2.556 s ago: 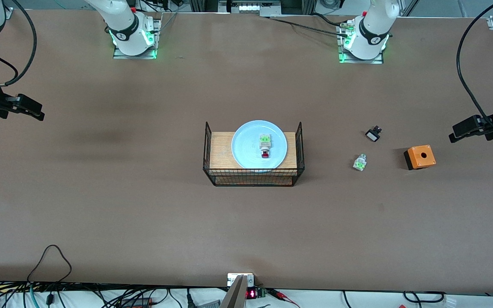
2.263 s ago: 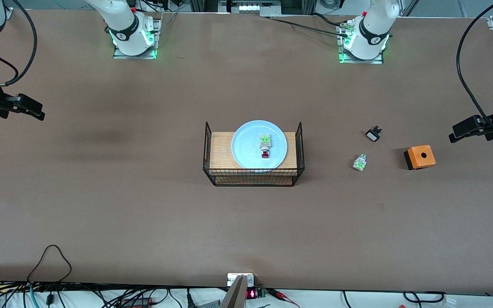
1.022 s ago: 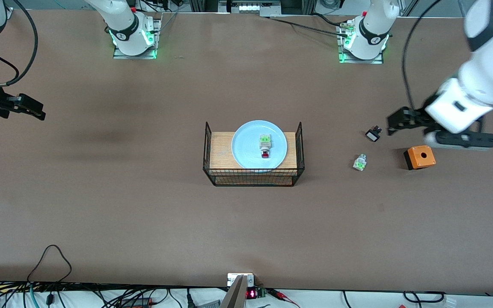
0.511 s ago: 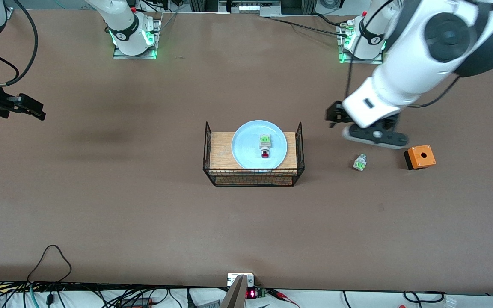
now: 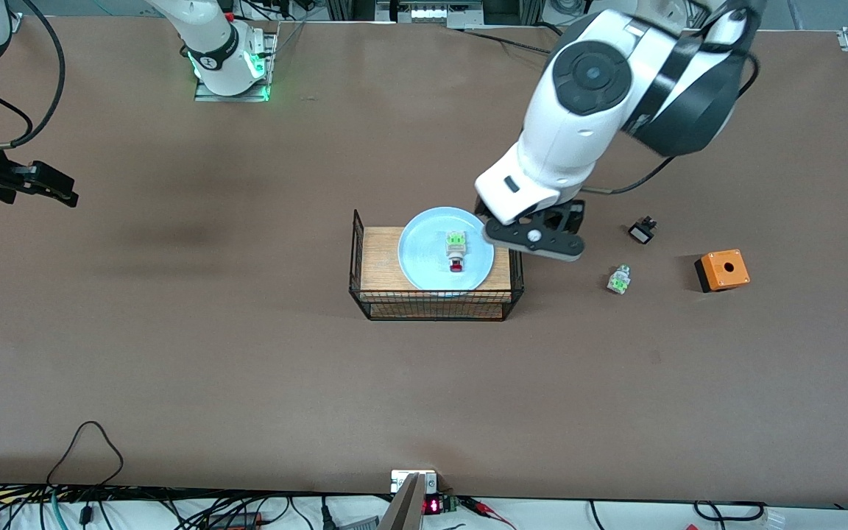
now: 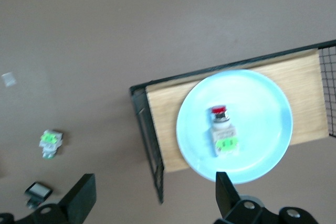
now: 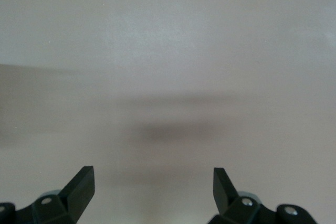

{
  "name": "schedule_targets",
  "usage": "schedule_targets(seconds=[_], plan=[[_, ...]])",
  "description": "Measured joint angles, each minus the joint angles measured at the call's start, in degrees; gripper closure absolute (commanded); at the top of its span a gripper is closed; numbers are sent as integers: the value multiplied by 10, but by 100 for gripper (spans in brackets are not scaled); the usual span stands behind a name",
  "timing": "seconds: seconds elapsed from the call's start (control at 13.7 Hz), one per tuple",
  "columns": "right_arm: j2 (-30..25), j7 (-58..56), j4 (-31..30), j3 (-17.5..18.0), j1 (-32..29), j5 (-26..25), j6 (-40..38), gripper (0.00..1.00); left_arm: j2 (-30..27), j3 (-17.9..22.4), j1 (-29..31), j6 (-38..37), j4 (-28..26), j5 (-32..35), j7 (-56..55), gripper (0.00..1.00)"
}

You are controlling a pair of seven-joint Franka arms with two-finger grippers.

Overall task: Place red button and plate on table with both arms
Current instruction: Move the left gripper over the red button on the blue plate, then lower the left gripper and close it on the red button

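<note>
The light-blue plate (image 5: pixel 420 250) lies on the wooden top of a black wire basket stand (image 5: pixel 435 303) at mid-table (image 5: pixel 247 353). The red button (image 5: pixel 456 250) lies on the plate, its red tip toward the front camera. My left gripper (image 6: pixel 155 192) hangs open and empty over the stand's end nearest the left arm's base. From there the left wrist view takes in the plate (image 6: pixel 262 114) and the button (image 6: pixel 222 129). In the front view the left wrist (image 5: pixel 534 239) hides the fingers. My right gripper (image 5: pixel 59 193) waits open over bare table, as the right wrist view (image 7: pixel 152 182) confirms.
Toward the left arm's end of the table lie a small clear-white part with green (image 5: pixel 618 280), a small black part (image 5: pixel 642 231) and an orange box with a black hole (image 5: pixel 722 269). Upright wire walls (image 5: pixel 516 243) rise at both ends of the stand.
The left arm has swung in from its end of the table, passing over the small parts to the stand's edge. The right arm has stayed still, and both grippers have stayed open.
</note>
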Motion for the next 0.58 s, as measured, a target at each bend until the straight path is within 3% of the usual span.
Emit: schedule_targets(seconds=[0.58], plan=[[1, 0, 0, -2, -2, 0, 0, 0, 76, 1, -44, 45, 21, 70, -66, 0]])
